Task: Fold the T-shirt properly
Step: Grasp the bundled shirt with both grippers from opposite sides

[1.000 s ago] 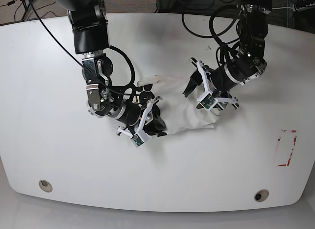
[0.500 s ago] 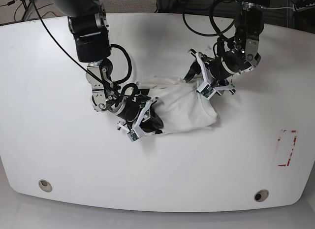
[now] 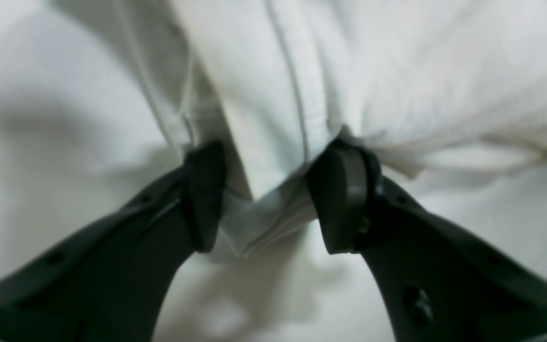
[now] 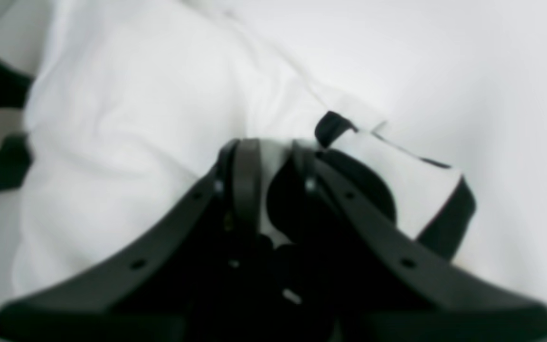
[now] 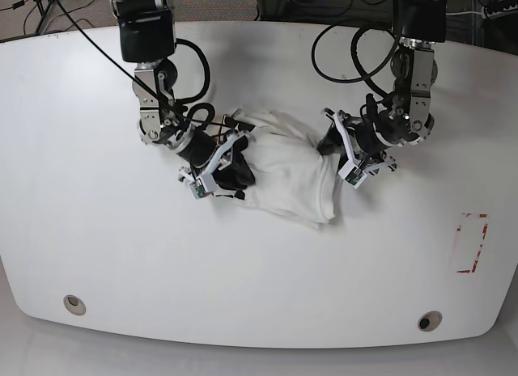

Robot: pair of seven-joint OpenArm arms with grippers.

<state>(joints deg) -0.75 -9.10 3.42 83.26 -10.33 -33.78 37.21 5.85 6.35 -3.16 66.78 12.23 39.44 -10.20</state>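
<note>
The off-white T-shirt [image 5: 285, 171] lies bunched in the middle of the table, stretched between both grippers. In the base view my right gripper [image 5: 235, 172] holds its left end, where black print shows. The right wrist view shows this gripper [image 4: 276, 175] nearly closed on a cloth fold with black lettering [image 4: 335, 126]. My left gripper [image 5: 330, 141] grips the shirt's right end. In the left wrist view its jaws [image 3: 273, 199] stand apart, pinching a thick hemmed fold of the T-shirt [image 3: 278, 95] between the pads [image 3: 204, 194].
The white table [image 5: 97, 247] carries a red rectangular mark [image 5: 472, 242] at the right. Two round holes [image 5: 74, 303] [image 5: 430, 320] sit near its front edge. Black cables [image 5: 348, 44] loop behind the arms at the back.
Both grippers have kept their hold. The right gripper has drawn its end of the shirt back and to the left. The shirt's lower right part now reaches further to the front.
</note>
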